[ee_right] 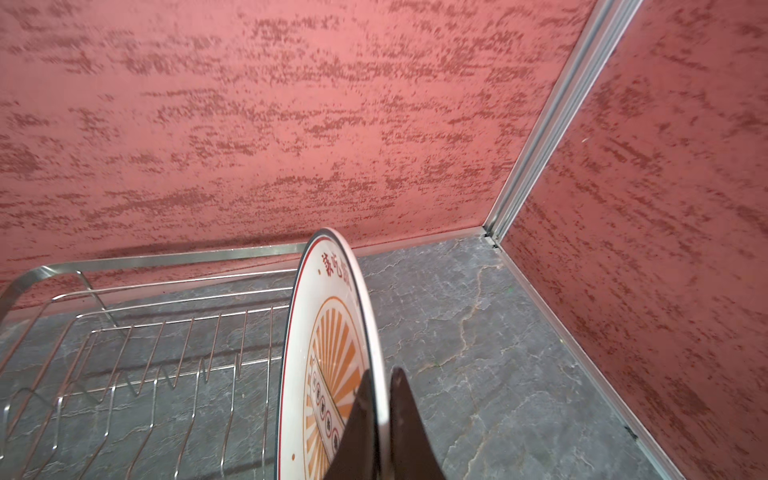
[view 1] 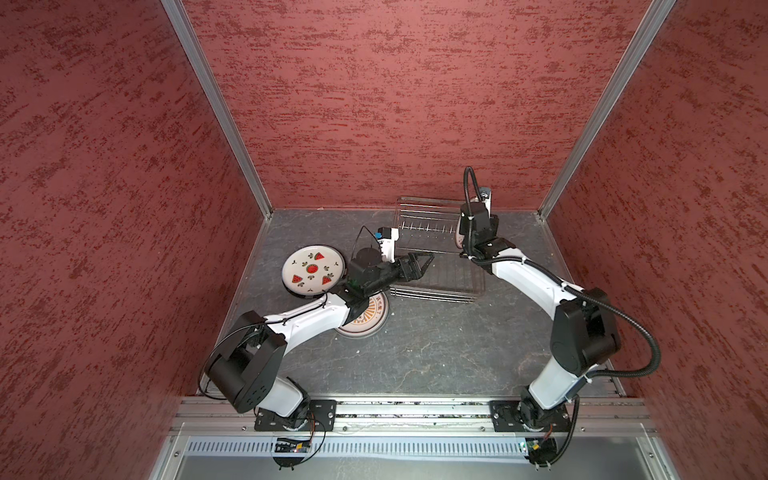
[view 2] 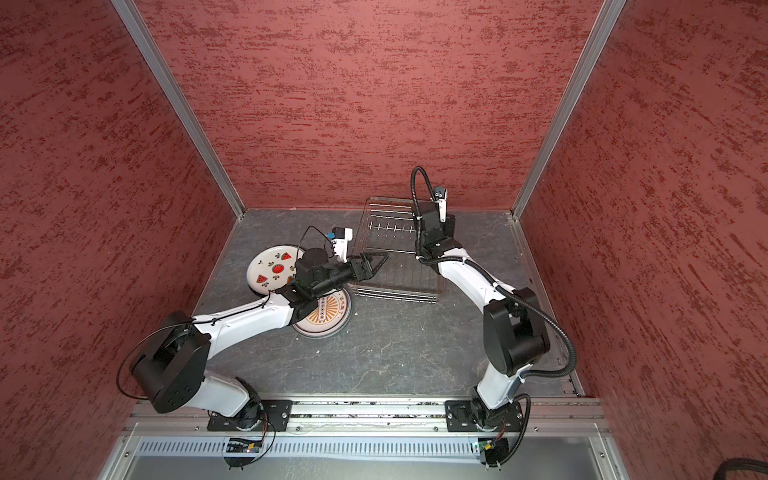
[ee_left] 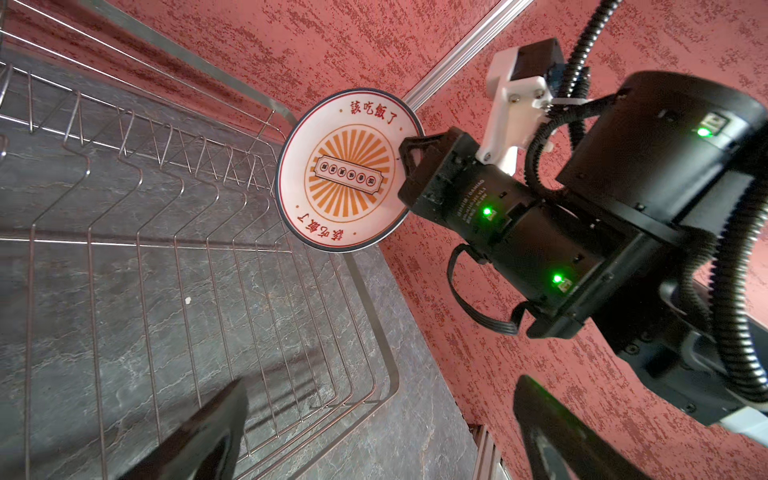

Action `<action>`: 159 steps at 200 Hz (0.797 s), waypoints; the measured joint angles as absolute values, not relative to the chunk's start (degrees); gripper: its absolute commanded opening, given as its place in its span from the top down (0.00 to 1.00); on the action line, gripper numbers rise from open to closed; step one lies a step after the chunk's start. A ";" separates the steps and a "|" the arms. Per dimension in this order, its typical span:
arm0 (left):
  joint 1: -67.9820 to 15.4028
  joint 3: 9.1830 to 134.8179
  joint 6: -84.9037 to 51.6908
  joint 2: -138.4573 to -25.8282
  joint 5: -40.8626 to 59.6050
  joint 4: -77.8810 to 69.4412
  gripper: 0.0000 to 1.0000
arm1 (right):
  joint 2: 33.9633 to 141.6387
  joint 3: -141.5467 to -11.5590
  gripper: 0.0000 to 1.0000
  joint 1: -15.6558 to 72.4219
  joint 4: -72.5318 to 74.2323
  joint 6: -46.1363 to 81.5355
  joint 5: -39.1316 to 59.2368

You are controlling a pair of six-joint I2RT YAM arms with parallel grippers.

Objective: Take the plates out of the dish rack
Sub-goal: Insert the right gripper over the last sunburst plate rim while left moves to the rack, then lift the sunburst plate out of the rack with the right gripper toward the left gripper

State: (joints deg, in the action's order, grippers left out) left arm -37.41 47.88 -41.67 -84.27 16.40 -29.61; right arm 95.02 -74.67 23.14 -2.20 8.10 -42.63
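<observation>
Two plates lie flat on the table (view 1: 415,357) left of the rack (view 1: 432,296): the watermelon plate (view 1: 312,270) and the sunburst plate (view 1: 368,322), which is half hidden under the left arm (view 1: 303,318). The rack's far edge sits close to the back wall (view 1: 374,124), and open table stretches in front of it. The held plate (ee_left: 345,174) stands on edge at the rack's right end. The right gripper (ee_right: 381,372) has closed its fingers on the plate's rim. In both top views the wrist hides most of this plate, and I cannot tell whether its lower edge rests in the rack. The left gripper (view 1: 424,265) hovers over the rack's near-left part, fingers spread wide, holding nothing, well apart from the held plate
</observation>
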 measured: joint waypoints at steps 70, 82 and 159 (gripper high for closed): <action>-35.46 42.19 -40.58 -76.64 16.60 -30.09 0.01 | 76.84 -62.57 1.00 23.53 -0.08 12.14 -31.09; -34.63 40.91 -40.42 -74.85 16.88 -30.04 0.01 | 73.41 -59.88 1.00 23.53 0.89 13.43 -26.24; -28.42 29.56 -44.64 -67.83 22.31 -33.36 0.01 | 63.44 -48.53 1.00 23.20 10.02 24.03 7.51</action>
